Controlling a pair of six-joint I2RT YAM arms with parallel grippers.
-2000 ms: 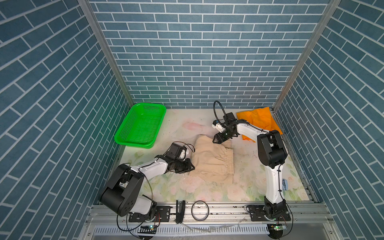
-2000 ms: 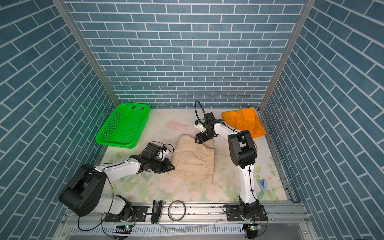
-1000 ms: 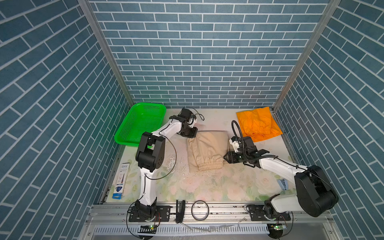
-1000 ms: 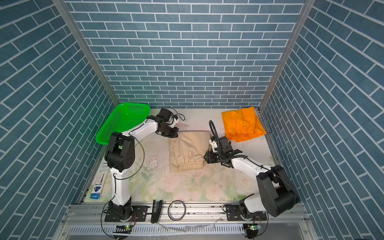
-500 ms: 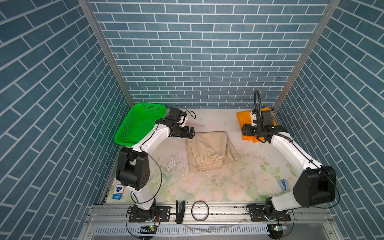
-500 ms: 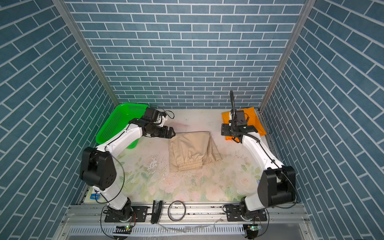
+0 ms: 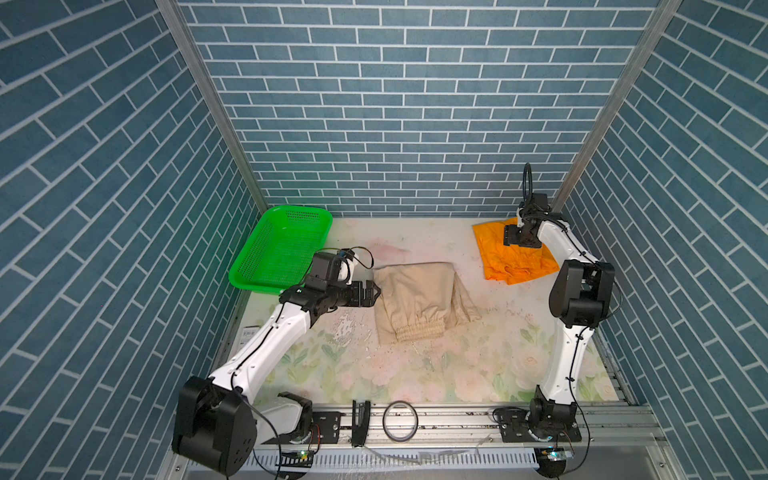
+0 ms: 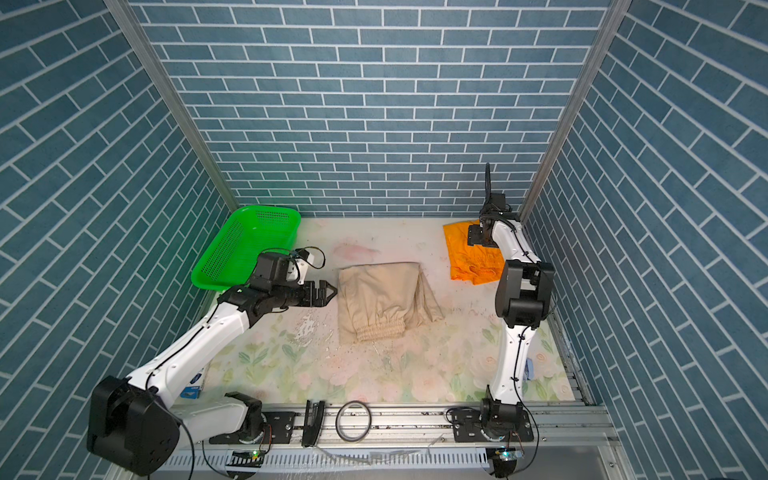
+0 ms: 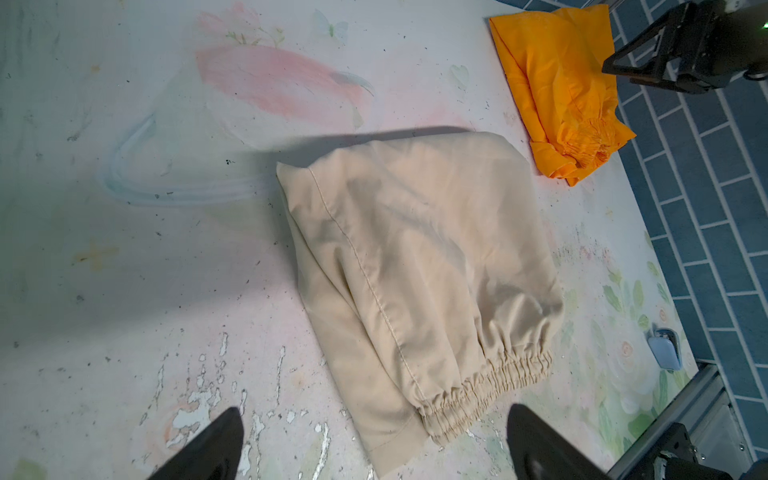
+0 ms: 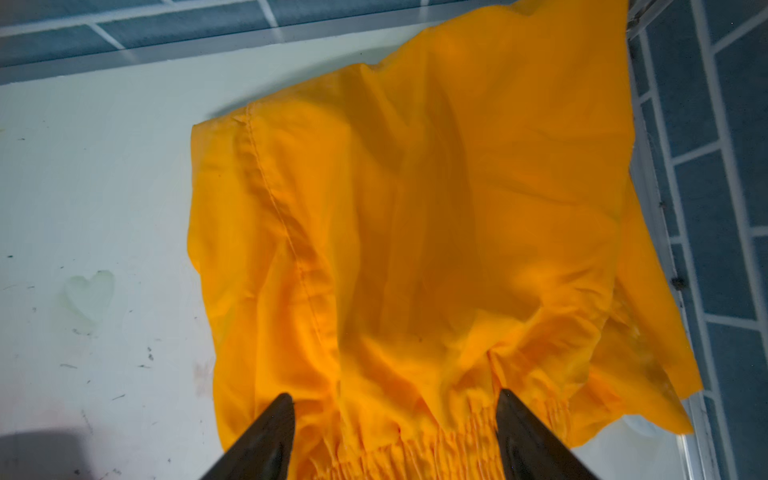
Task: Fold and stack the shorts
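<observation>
floral worktop [image 7: 415,374], blue-brick walls [image 7: 415,124] all round. beige shorts [image 7: 415,299] lie mid-worktop. orange shorts [image 7: 515,262] sit at 2 o'clock, hard against the side wall [image 7: 623,249] and well apart from the beige. nothing stacked yet, by my read.

risks:
- orange pair looks like the next pick. the cloth is thin and layered, so a pinch on the gathered waistband may catch only the top layer and the rest unfurls on lift.
- its far edge sits at the wall, so a drag could snag there or ride up.
- beige pair has a loose flap fanned out at its 4 o'clock. landing the orange on that, or bumping it, would skew the stack.

look:
- beige: folded to a rough rectangle, elastic waistband bunched along its 6 o'clock edge, one long seam, soft wrinkles.
- orange: creased and uneven, waistband ruffle at its 6 o'clock end, corners splayed.

right pincer [image 10: 394,395] hangs over the orange waistband, fingers spread, nothing clamped. left pincer [image 7: 374,291] is just beside the beige pair at its 9 o'clock, fingers wide apart, empty. can't tell if it touches the cloth. green basket [image 7: 282,253] at 10 o'clock, nothing in it, apart from both pairs.
</observation>
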